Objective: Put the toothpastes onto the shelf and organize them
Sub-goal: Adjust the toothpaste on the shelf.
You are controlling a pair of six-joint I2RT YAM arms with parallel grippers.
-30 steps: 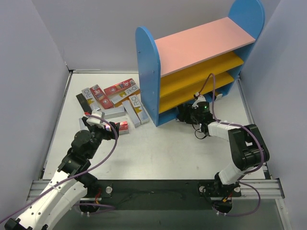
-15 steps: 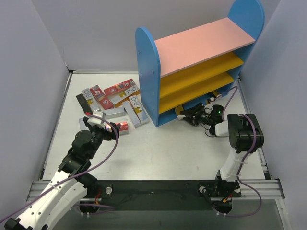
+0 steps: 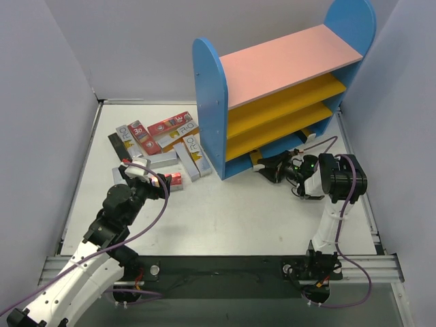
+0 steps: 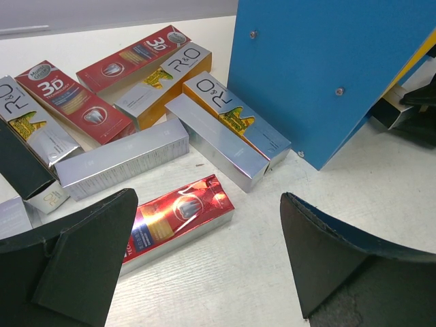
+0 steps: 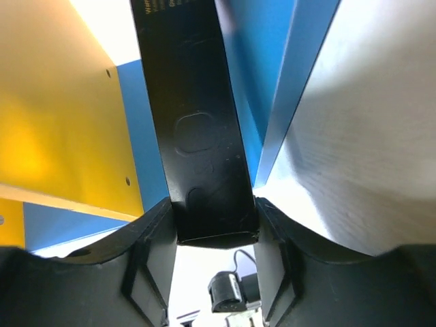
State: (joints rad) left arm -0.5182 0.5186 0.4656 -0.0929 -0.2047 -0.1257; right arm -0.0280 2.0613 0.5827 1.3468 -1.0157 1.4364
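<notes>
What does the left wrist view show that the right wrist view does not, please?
Only the left wrist view shows the toothpastes lying loose, with a red box framed by the open left gripper. Only the right wrist view shows a black box clamped in the right gripper, beside a yellow board. Both show blue parts of the shelf.

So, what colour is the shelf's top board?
The top board is pink; the top external view shows it best.
</notes>
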